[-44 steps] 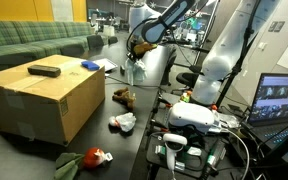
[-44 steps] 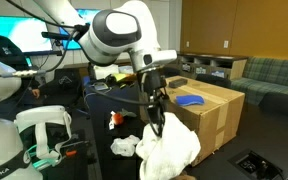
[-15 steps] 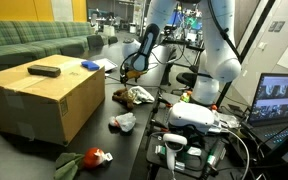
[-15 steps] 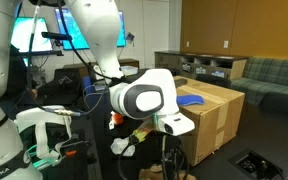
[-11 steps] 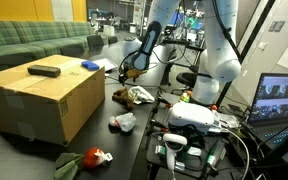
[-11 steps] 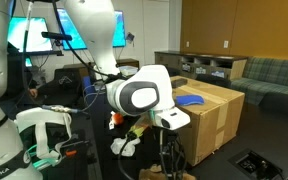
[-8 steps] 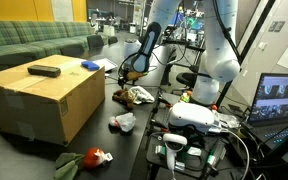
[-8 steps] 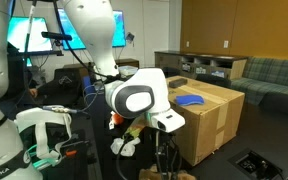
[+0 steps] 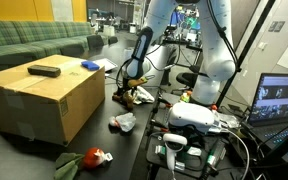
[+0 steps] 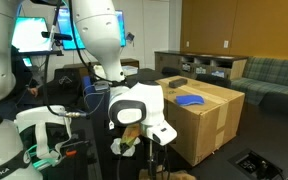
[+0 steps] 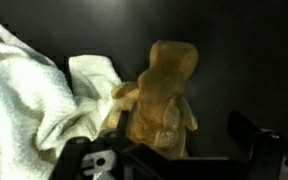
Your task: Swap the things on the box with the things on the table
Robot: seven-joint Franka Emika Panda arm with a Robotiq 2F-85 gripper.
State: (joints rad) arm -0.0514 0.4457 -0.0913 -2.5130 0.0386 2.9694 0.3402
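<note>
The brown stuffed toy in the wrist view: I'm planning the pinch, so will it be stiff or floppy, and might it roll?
The brown stuffed toy looks like fuzzy plush, so it will probably squash and flop when gripped, and feel light. Lying on the black table beside the white cloth, it should not roll, but may drag that cloth.

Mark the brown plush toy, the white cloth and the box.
brown plush toy (image 11: 166,92): wrist view, on its torso.
white cloth (image 11: 29,95): wrist view, on its bunched folds.
box (image 9: 24,112): in an exterior view, on its bare side wall.
</note>
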